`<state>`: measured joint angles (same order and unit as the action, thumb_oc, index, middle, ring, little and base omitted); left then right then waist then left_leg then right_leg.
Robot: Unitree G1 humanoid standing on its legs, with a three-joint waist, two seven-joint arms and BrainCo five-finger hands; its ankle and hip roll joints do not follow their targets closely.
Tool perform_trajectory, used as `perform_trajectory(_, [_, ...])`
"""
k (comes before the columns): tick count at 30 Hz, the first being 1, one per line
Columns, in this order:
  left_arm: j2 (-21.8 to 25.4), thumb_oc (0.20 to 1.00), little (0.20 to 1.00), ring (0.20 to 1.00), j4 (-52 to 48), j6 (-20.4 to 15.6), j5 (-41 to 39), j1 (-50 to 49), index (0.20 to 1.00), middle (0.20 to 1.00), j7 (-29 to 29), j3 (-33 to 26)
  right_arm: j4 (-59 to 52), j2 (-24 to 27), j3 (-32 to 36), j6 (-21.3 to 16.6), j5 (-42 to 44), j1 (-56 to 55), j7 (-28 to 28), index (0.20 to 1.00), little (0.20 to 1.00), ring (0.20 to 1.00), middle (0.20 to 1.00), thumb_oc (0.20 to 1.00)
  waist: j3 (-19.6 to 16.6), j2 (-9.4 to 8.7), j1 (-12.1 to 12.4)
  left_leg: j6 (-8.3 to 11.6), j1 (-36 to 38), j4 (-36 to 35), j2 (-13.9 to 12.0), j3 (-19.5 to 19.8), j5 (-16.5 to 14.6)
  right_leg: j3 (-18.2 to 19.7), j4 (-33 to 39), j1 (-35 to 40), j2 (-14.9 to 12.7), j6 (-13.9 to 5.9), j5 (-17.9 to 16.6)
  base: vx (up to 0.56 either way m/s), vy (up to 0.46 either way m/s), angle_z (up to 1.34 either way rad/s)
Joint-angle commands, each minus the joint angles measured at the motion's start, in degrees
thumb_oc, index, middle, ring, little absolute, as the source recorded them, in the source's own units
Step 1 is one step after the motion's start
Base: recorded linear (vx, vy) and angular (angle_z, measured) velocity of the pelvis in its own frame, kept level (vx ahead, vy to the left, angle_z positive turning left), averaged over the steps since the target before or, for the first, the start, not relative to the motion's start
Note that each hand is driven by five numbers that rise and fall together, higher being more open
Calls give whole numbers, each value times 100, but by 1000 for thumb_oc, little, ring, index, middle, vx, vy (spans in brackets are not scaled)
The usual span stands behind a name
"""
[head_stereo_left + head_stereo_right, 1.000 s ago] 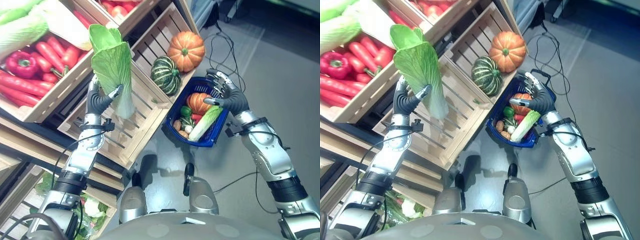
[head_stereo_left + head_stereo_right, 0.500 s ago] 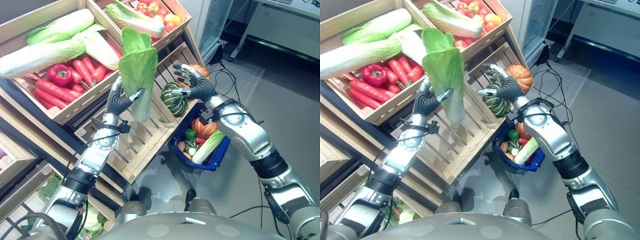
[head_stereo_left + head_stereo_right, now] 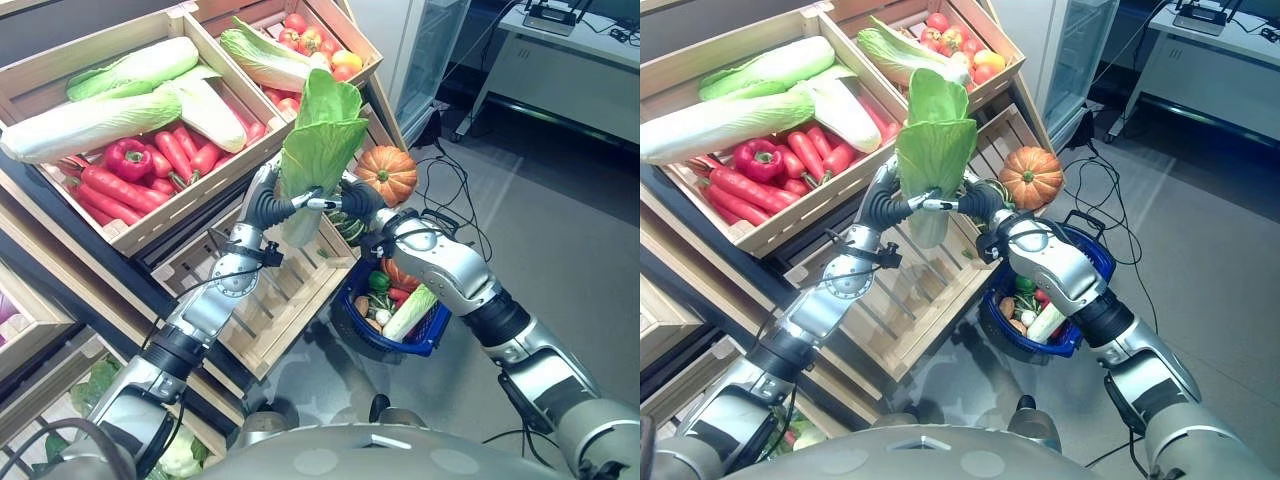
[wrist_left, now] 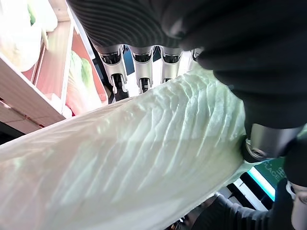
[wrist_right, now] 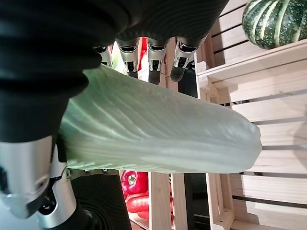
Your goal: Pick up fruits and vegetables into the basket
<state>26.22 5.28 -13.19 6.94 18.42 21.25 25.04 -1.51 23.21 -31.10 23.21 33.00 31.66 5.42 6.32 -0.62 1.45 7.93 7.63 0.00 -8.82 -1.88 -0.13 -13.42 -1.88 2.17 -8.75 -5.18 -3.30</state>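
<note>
Two hands: both meet on one cabbage (image 3: 318,140), held upright in the air in front of the crates, leafy end up, pale stalk end down.
Crates: wooden shelving (image 3: 150,215) fills the robot's left side; the top bins hold long cabbages (image 3: 120,95), red peppers and carrots (image 3: 150,165), and tomatoes (image 3: 305,35).
Slatted crate: a lower one (image 3: 285,290) sits just beside the basket.
Basket: blue (image 3: 430,335), on the floor under the right forearm, well below the cabbage; it holds a small pumpkin, a pale cabbage stalk and mixed small vegetables (image 3: 385,295).
Pumpkin: an orange one (image 3: 386,172) rests on the crate edge just behind the right arm.
Squash: a green striped one (image 5: 276,19) lies on the slats near it.
Left hand (image 3: 270,205): fingers (image 4: 139,67) curled over the cabbage's lower part, thumb pressing the other side.
Right hand (image 3: 350,200): fingers (image 5: 153,60) still open, reaching toward the stalk; touching the left hand's fingertips.
</note>
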Motion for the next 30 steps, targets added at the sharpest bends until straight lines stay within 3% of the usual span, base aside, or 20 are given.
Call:
perform_trajectory(1, [-99, 200, 200, 200, -369, -406, 252, 940, 200, 200, 274, 324, 327, -305, -206, -155, -129, 361, 117, 1000, 1000, 1000, 1000, 1000, -180, -241, 71, -96, -128, 107, -58, -373, -363, -38, -1, 414, -412, -435, 488, -37, 13, -1])
perform_trajectory(11, [-282, 200, 200, 200, -497, -270, 153, 1216, 200, 200, 442, 397, 812, -603, -402, -202, -255, 432, -90, 1000, 1000, 1000, 1000, 1000, -210, -235, 63, -92, -81, 57, -76, -410, -362, -73, 74, 445, -440, -446, 451, -21, 12, 0])
perform_trajectory(16, [-349, 200, 200, 200, -493, -69, -112, 1312, 200, 200, 315, 447, 785, -681, -468, -449, -407, 556, -253, 1000, 1000, 1000, 1000, 1000, -215, -221, 65, -88, -65, 2, -75, -405, -342, -95, 115, 460, -452, -459, 429, -26, 6, 0])
perform_trajectory(30, [-265, 200, 200, 200, -674, 43, -657, 1312, 200, 200, -18, 165, -162, -231, -408, -332, -1455, 876, -833, 1000, 1000, 1000, 1000, 1000, -212, -193, 27, -124, -46, 6, -64, -392, -374, -34, 162, 453, -437, -457, 412, -21, 0, 1])
